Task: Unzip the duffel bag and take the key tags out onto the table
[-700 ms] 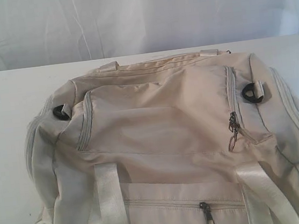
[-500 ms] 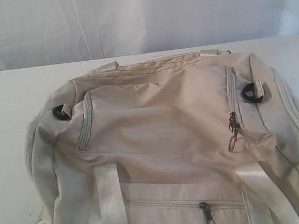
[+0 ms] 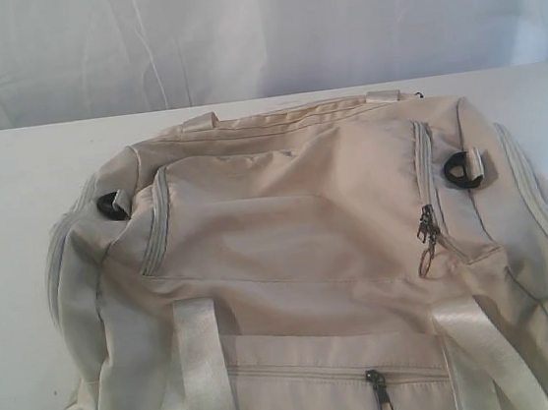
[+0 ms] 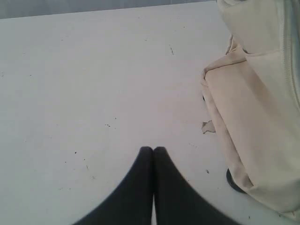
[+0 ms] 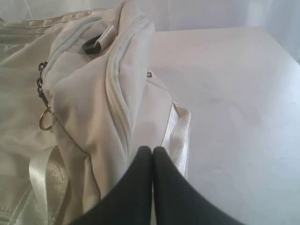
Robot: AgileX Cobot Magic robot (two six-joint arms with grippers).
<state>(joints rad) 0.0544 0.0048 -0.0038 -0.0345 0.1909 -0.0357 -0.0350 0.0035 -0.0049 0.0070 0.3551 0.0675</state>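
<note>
Nothing shifted since before: duffel bag (image 3: 309,250), zipped, lay on the table (image 3: 17,294). My left gripper (image 4: 153,150) and right gripper (image 5: 152,150) flanked it, both with jaws pressed together, holding nothing.

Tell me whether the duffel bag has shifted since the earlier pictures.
No. The duffel bag keeps its place: its black strap rings sit as far from the back edge of the table.

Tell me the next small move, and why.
Probably open the right claw and ease it toward the ringed zipper pull on top of the duffel bag: the bag looks fully zipped, no key tags show, and that shut claw has the pull in view.
</note>
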